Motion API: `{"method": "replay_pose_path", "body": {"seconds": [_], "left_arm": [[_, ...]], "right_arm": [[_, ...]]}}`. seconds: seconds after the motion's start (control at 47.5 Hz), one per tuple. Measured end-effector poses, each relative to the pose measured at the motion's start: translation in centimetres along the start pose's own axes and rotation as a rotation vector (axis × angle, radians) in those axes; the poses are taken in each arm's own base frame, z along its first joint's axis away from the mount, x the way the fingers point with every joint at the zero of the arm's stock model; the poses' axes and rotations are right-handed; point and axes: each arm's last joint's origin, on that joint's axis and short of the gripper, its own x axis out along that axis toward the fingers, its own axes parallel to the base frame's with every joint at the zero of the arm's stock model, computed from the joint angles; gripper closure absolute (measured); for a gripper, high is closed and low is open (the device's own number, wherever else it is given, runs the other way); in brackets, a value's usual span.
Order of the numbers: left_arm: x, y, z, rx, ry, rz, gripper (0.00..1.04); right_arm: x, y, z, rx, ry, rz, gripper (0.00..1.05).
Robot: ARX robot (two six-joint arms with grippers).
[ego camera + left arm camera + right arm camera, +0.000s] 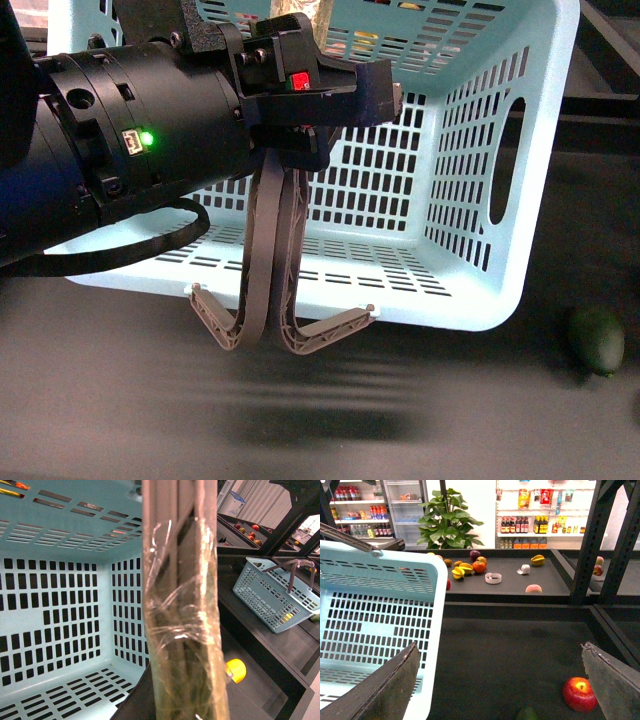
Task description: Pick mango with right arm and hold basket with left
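The mango shows only in my left wrist view. It is a shiny yellow-orange lump on the dark bench, just past an outer corner of the basket. Part of it hides behind the handle, so I cannot tell its whole shape. I cannot find it in my front view.

The basket is big and light blue. In the front view its open side faces me, so I look right into it. Its grey-brown handle runs from the near rim up into my left gripper. That gripper is closed tight on the handle. Clear film is wound round the handle.

My right gripper is spread wide and has nothing in it. A red apple lies on the bench near one finger. The basket's wall is just beside the other finger.

A dark green fruit lies on the bench off the basket's near right corner, apart from it.
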Motion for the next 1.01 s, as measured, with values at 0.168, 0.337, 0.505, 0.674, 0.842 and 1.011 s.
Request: {"method": "replay_pose_path", "body": {"seconds": [0.168, 0.337, 0.505, 0.674, 0.842, 1.011], "left_arm": [[0.0, 0.0, 0.0, 0.000, 0.000, 0.000, 0.95], [0.0, 0.0, 0.0, 0.000, 0.000, 0.000, 0.95], [0.0, 0.0, 0.0, 0.000, 0.000, 0.000, 0.95], [0.0, 0.0, 0.0, -0.001, 0.001, 0.000, 0.95], [0.0, 0.0, 0.0, 0.000, 0.001, 0.000, 0.96], [0.0, 0.0, 0.0, 0.003, 0.001, 0.000, 0.96]], "right_arm": [[0.0, 0.0, 0.0, 0.000, 0.000, 0.000, 0.08], [0.0, 0.0, 0.0, 0.000, 0.000, 0.000, 0.08], [0.0, 0.0, 0.0, 0.000, 0.000, 0.000, 0.08], [1.0, -0.4, -0.5, 0.005, 0.138, -0.161, 0.08], [3.1, -1.8, -0.9, 0.009, 0.206, -0.179, 0.08], [5.5, -3.3, -1.8, 0.013, 0.275, -0.187, 0.08]]}}
